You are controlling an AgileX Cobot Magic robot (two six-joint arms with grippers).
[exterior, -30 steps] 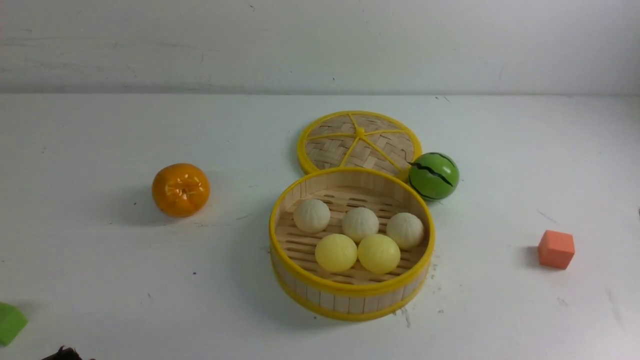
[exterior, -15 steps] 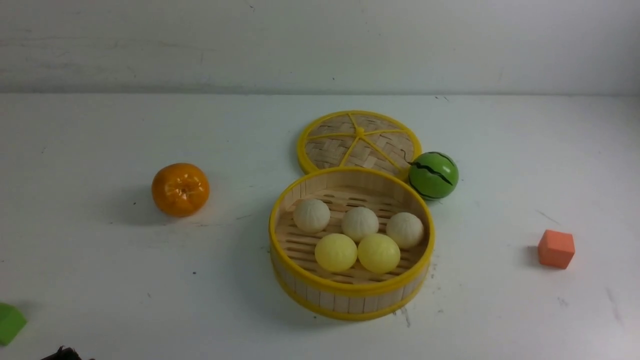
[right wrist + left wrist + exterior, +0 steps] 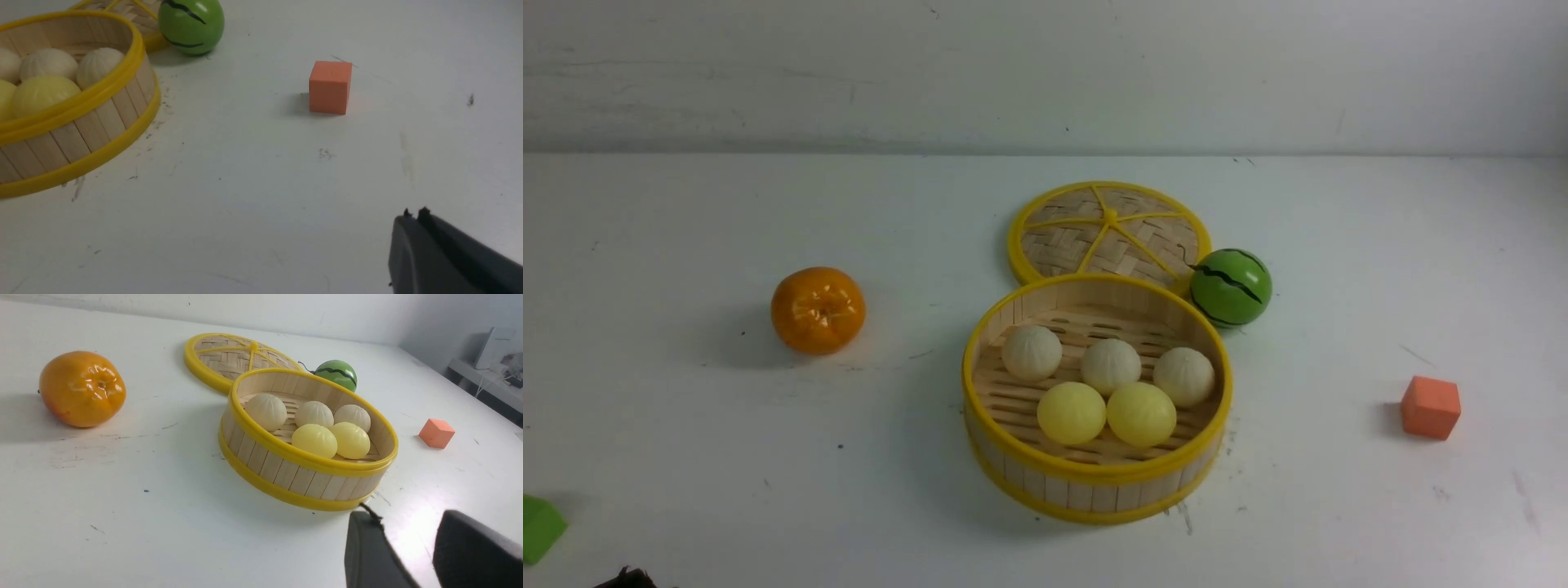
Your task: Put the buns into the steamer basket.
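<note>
The steamer basket [image 3: 1094, 490] stands at the table's middle, also in the left wrist view [image 3: 286, 473] and the right wrist view [image 3: 81, 134]. Five buns lie inside it: three cream pleated ones at the back [image 3: 1031, 352] [image 3: 1110, 366] [image 3: 1183, 376] and two smooth yellow ones in front [image 3: 1071, 412] [image 3: 1141, 414]. My left gripper [image 3: 408, 526] is open and empty, near the basket's front. My right gripper [image 3: 413, 216] is shut and empty, over bare table to the basket's right. In the front view only a dark tip [image 3: 627, 578] shows at the bottom left.
A flat woven lid [image 3: 1109, 233] lies behind the basket, a green striped ball [image 3: 1230, 287] at its right. An orange fruit [image 3: 818, 309] sits to the left. An orange cube [image 3: 1430, 407] sits to the right. A green block [image 3: 538, 528] is at the left edge.
</note>
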